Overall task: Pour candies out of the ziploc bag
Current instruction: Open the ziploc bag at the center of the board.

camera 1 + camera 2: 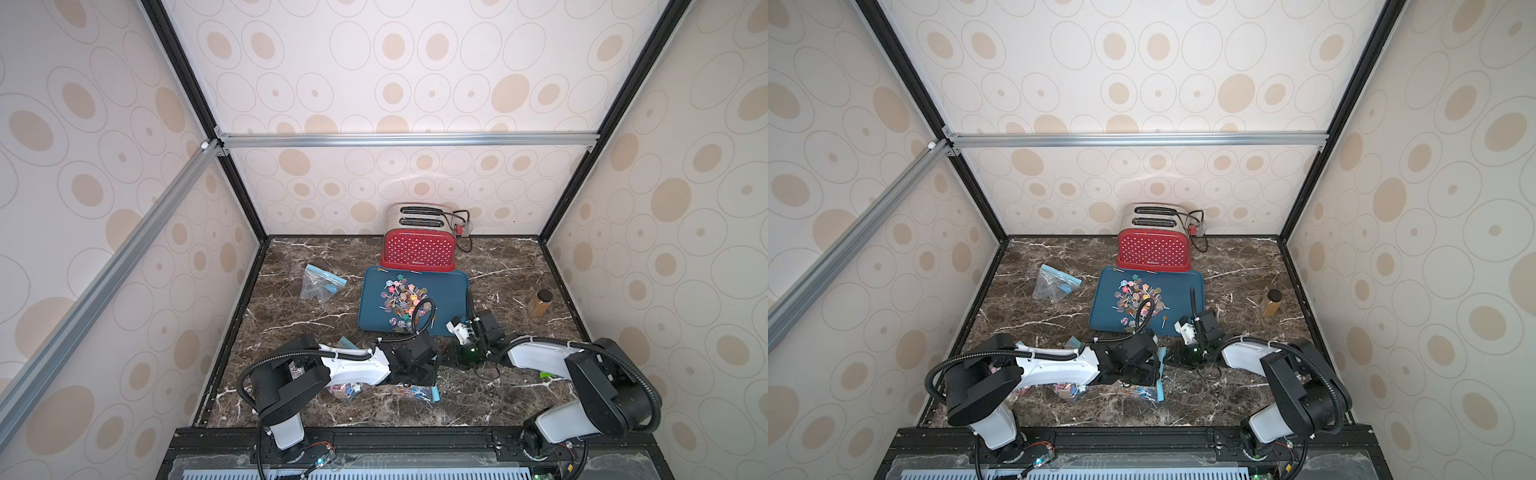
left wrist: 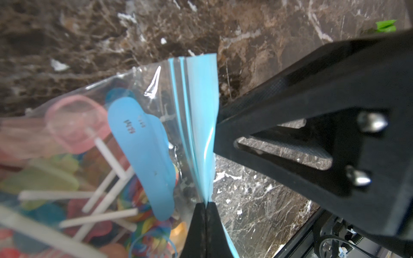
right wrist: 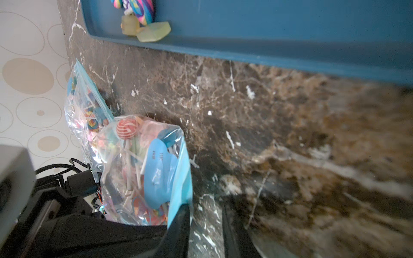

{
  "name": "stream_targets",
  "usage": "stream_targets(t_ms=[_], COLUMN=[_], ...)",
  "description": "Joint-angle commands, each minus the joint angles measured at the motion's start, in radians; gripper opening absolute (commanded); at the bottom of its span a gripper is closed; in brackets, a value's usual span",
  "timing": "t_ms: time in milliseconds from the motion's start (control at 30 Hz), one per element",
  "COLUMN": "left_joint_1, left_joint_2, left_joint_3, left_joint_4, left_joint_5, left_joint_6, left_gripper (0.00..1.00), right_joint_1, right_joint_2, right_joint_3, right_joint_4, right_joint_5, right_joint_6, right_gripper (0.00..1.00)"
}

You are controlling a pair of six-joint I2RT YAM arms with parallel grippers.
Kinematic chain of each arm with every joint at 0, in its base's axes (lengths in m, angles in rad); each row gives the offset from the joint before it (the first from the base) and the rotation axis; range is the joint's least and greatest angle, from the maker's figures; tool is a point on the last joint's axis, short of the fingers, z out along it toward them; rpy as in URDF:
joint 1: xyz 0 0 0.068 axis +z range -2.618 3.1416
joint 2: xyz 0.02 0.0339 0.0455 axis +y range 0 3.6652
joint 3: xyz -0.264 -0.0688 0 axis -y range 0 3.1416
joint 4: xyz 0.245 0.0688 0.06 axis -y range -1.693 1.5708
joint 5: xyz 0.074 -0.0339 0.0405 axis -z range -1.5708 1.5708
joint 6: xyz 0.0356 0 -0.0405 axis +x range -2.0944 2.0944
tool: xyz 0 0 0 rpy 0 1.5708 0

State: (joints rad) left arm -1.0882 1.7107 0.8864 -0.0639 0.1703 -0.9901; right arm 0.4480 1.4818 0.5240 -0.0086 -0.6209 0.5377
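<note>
The ziploc bag (image 3: 138, 160) sits near the front of the table (image 1: 519, 399), stuffed with candies (image 2: 76, 125). The left gripper (image 2: 205, 204) has its jaws squeezed tight on the bag's blue zip strip (image 2: 199, 100), pinching it near its middle. The right gripper (image 3: 204, 204) is just beside it. Its jaws stand partly apart. One finger touches the strip and bare table shows in the gap, so it holds nothing.

The job now looks like getting a second hold so the bag's mouth can be pulled open. I cannot tell if the zip is shut. The right gripper should slide one flap of the strip between its fingers, not both flaps, then close firmly. After that, a slow, gentle pull apart is best, or the thin plastic may slip out. The bag should stay low so no candy drops onto the table.

A second full bag (image 3: 82, 105) lies close by. Farther back is the blue tray (image 1: 451, 286), with a pile of loose lollipops (image 1: 401, 297) in it. That looks like the place to tip this bag. An empty-looking bag (image 1: 322, 282) lies beside the tray.
</note>
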Motion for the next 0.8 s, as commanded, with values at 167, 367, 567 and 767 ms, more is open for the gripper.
stream_targets(t_ms=[167, 367, 567, 767], left_joint_1=[0.009, 0.008, 0.009, 0.008], left_joint_2=[-0.023, -0.011, -0.008, -0.017], left_joint_3=[-0.001, 0.0, -0.004, -0.012], left_joint_4=[0.025, 0.03, 0.026, 0.021], left_joint_5=[0.006, 0.013, 0.013, 0.013], left_joint_6=[-0.002, -0.002, -0.004, -0.003], left_gripper=[0.0, 0.0, 0.0, 0.0], right_joint_1=[0.02, 0.022, 0.021, 0.021], right_joint_2=[0.037, 0.038, 0.026, 0.021], right_joint_3=[0.009, -0.001, -0.011, -0.01], right_joint_4=[0.026, 0.058, 0.073, 0.078], right_joint_5=[-0.002, -0.025, -0.037, -0.031], right_joint_6=[0.01, 0.016, 0.013, 0.009], right_gripper=[0.28, 0.27, 0.26, 0.26])
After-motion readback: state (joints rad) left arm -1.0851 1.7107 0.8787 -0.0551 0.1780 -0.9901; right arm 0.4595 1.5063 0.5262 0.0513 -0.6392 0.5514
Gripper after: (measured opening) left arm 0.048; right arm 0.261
